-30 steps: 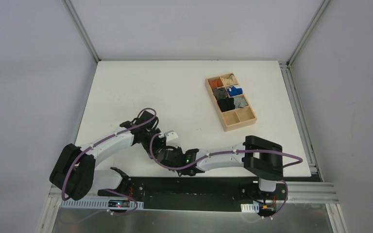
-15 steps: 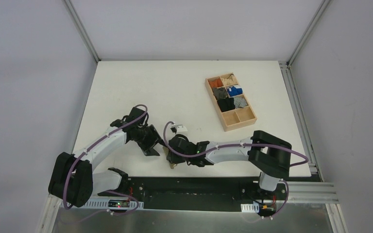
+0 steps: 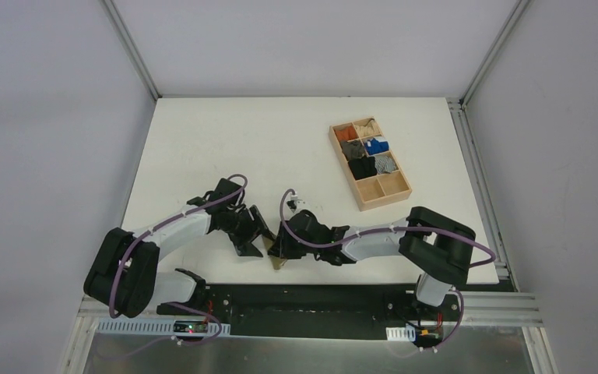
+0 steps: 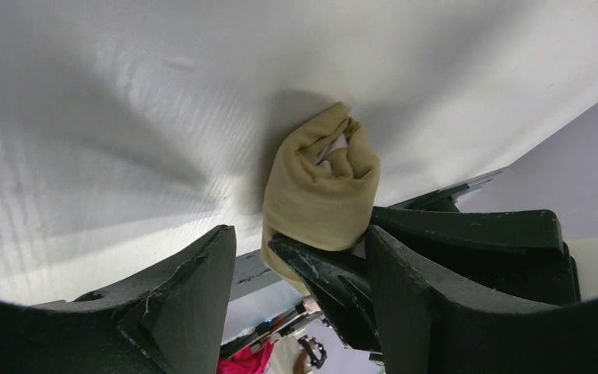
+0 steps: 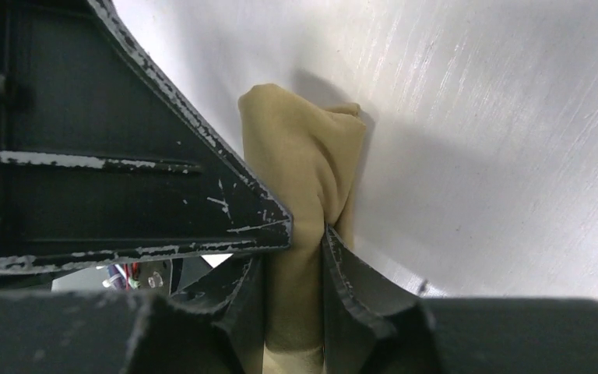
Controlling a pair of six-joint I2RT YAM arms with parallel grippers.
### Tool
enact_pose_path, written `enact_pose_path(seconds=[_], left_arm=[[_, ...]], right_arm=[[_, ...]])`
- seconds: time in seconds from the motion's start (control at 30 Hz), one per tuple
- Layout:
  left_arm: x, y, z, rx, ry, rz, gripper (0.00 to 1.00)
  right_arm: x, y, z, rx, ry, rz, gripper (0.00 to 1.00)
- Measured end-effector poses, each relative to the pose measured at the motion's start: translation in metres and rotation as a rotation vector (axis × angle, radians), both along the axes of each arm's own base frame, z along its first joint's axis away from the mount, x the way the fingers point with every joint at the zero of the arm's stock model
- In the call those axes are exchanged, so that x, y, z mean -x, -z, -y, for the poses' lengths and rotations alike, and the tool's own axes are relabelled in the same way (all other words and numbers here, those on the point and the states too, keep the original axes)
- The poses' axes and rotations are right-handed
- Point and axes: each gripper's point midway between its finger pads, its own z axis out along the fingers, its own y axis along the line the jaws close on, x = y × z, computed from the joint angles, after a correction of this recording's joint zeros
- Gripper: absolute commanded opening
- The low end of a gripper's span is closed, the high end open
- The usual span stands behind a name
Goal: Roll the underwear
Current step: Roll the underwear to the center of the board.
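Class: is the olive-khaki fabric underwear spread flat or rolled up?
Rolled up: the olive-khaki underwear forms a compact wad, pinched by the right gripper.

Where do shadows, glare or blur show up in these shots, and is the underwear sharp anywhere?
Left wrist view: the underwear is sharp, throwing a soft dark shadow on the table. Right wrist view: sharp again, with streaky glare across the table beside it. Top external view: even light, the underwear only a tiny sliver near the table's front edge.
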Motion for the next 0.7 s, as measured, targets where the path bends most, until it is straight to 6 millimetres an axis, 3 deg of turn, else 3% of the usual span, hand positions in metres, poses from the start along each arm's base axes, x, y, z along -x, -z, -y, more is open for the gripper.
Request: enact_pose_path(seconds=[0.37,0.43,0.47,0.53,0.6,0.7], left_arm=[[-0.006,0.012,0.014,0.02,0.041,0.007,0.4],[-0.006,0.013,0.015,0.027,0.044,0.001,0.31],[-0.006,0.012,0.015,0.029,0.045,0.001,0.17],[-0.006,0.012,0.016,0.031,0.048,0.002,0.0],[-0.006,0.011,0.016,0.032,0.049,0.004,0.0],[-0.005,0.01,0.017,0.043,0.053,0.0,0.0]], right_arm=[[0.006,-0.001,0.004,-0.122,-0.029,-0.105,0.0],[0.006,0.0,0.005,-0.136,-0.031,-0.119,0.0],[0.006,-0.001,0.006,-0.143,-0.033,-0.126,0.04],[0.007,-0.001,0.006,-0.155,-0.034,-0.141,0.3],[0.007,-0.001,0.007,-0.157,-0.035,-0.15,0.46],[0.007,-0.004,0.01,-0.135,-0.026,-0.144,0.55]])
